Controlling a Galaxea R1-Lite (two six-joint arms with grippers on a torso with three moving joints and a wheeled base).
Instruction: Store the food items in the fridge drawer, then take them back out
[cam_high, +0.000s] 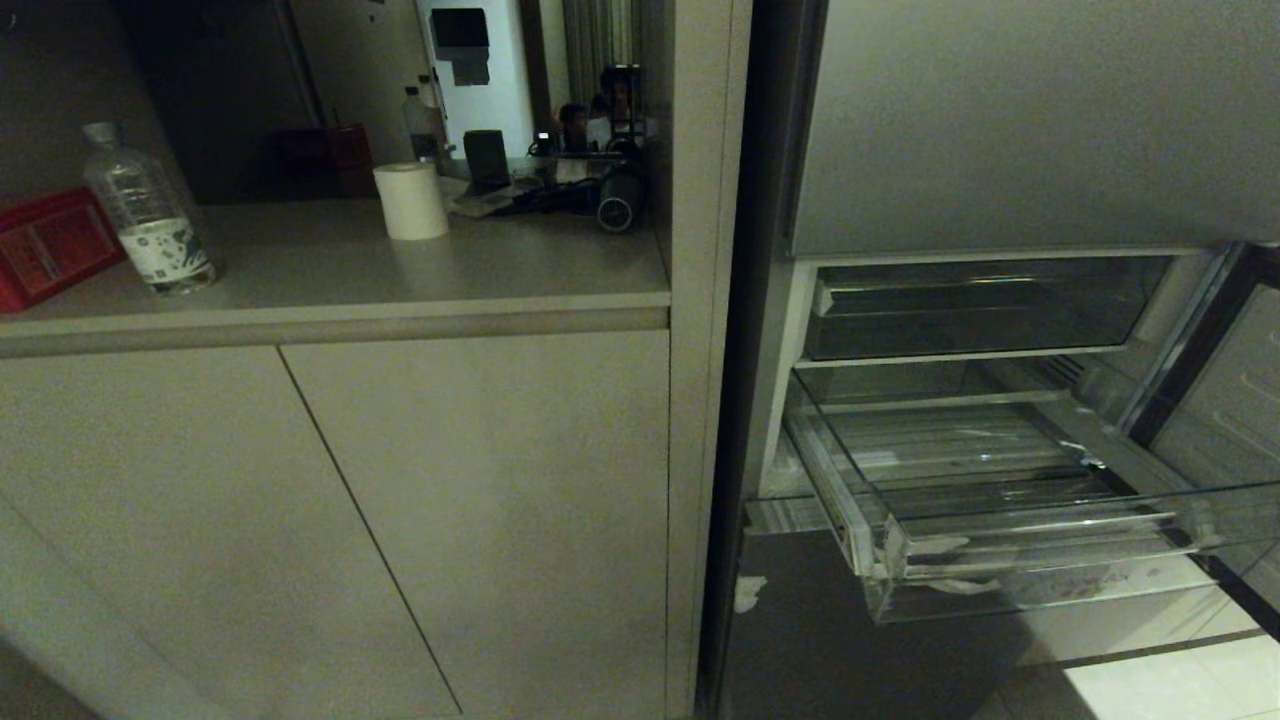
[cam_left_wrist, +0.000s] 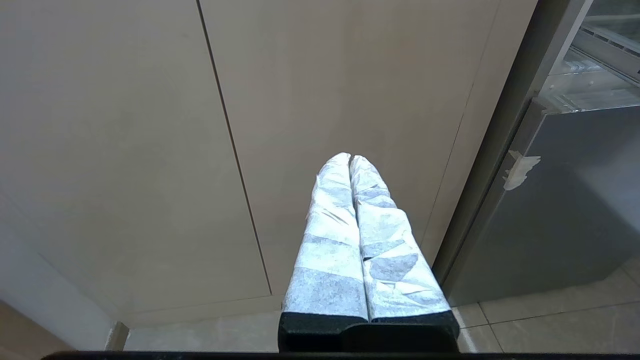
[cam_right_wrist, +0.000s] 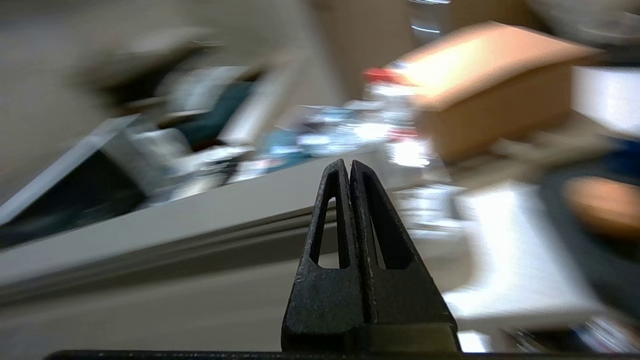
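Observation:
The fridge drawer (cam_high: 1040, 560), clear plastic with a ribbed floor and white tape scraps on its front lip, stands pulled out of the open fridge at the lower right of the head view, and I see nothing in it. The food items are out of view. Neither arm shows in the head view. My left gripper (cam_left_wrist: 350, 157), its fingers wrapped in white tape, is shut and empty, pointing at the beige cabinet doors (cam_left_wrist: 150, 150) beside the fridge. My right gripper (cam_right_wrist: 347, 163), with black fingers, is shut with nothing between them; its view is blurred, facing a cluttered room.
A darker smoky drawer (cam_high: 980, 310) sits closed above the clear one. On the counter (cam_high: 340, 320) to the left stand a water bottle (cam_high: 150, 210), a red box (cam_high: 50, 245) and a paper roll (cam_high: 411, 200). A cardboard box (cam_right_wrist: 495, 85) shows in the right wrist view.

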